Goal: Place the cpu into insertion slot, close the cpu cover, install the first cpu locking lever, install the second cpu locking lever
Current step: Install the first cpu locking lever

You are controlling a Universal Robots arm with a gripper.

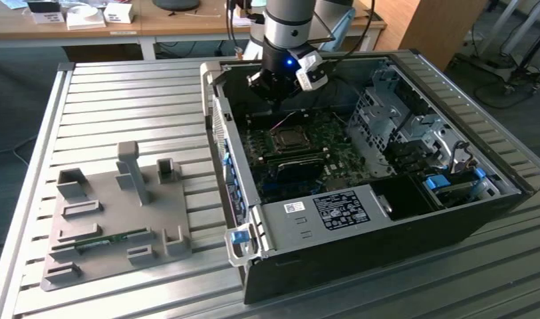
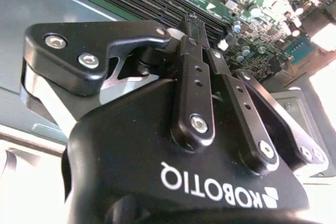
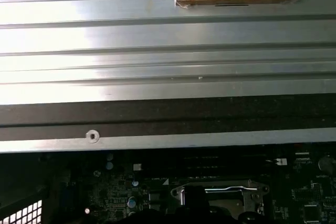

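Ribbed aluminium surface (image 1: 128, 93) fills the exterior view. Black computer case (image 1: 359, 266) lies open on it, right of centre. Grey fixture plate (image 1: 102, 199) at lower left, a memory stick (image 1: 102, 240) lying in it. Dark green motherboard (image 1: 341, 159) is inside the case.

End effector (image 1: 277, 98) hangs at upper middle of the frame, inside the case's far end, above the board and apart from it. In the second wrist view the end effector (image 2: 193, 22) has its fingers drawn together. No chip seen between them, though the tips are partly hidden.

Insertion slot (image 1: 290, 138) sits mid-frame, just below the end effector. In the first wrist view the insertion slot (image 3: 216, 195) is at the bottom edge, a silvery rim around a dark middle. A greyish square in its centre may be the cpu; cannot tell if it is seated, or how the cover lies.

Step, as a guess: work at the socket, cover or levers, contact not yet made. It calls for a fine, square line-up over the rim, clear of the memory slots (image 2: 157, 3).

Writing: white lettering (image 2: 210, 190) on the end effector body, white printed label (image 1: 341, 207) on the grey box in the case; not transcribed.
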